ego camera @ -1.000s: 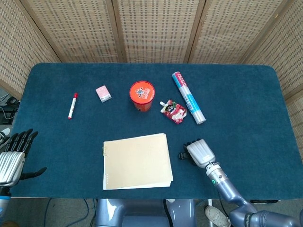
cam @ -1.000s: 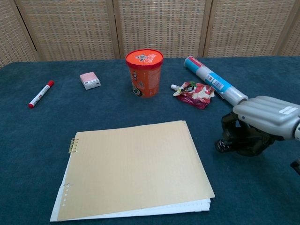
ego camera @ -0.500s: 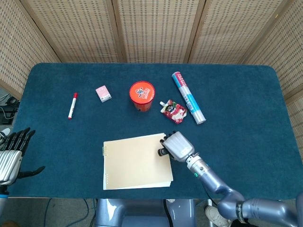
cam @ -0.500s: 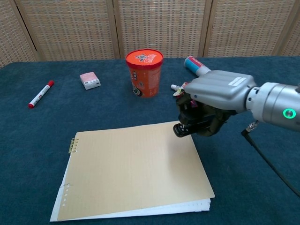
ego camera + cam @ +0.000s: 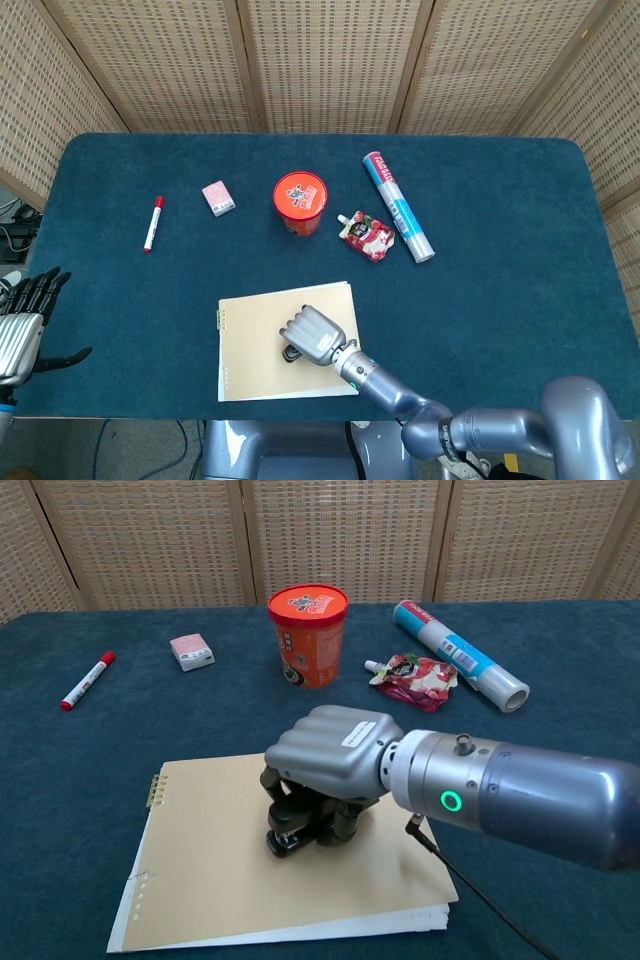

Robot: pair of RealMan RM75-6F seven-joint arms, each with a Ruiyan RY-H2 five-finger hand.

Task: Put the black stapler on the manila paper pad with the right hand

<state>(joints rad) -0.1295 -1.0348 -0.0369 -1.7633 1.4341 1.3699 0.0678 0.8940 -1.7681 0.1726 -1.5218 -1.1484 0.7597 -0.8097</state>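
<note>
manila paper pad [image 5: 262, 340] near the front edge of the blue-carpeted desk [image 5: 520, 260], head view; right hand [image 5: 315, 333] over its middle, fingers wrapped around the black stapler [image 5: 291, 352], which peeks out at the hand's near-left side. left hand [image 5: 22, 325] at the desk's left edge, fingers spread, holding nothing. red marker [image 5: 152, 222], pink box [image 5: 217, 197], red cup [image 5: 300, 200], snack pouch [image 5: 366, 236] and blue-white tube [image 5: 398, 205] in a row farther back.

chest view: right hand [image 5: 335, 755] on the pad [image 5: 210, 870], fingers [image 5: 345, 822] clenched around the stapler [image 5: 293, 836], whose base touches the pad's surface. cup [image 5: 307, 635], pouch [image 5: 415, 679], tube [image 5: 460, 655], marker [image 5: 87, 680] and box [image 5: 192, 651] well behind.
</note>
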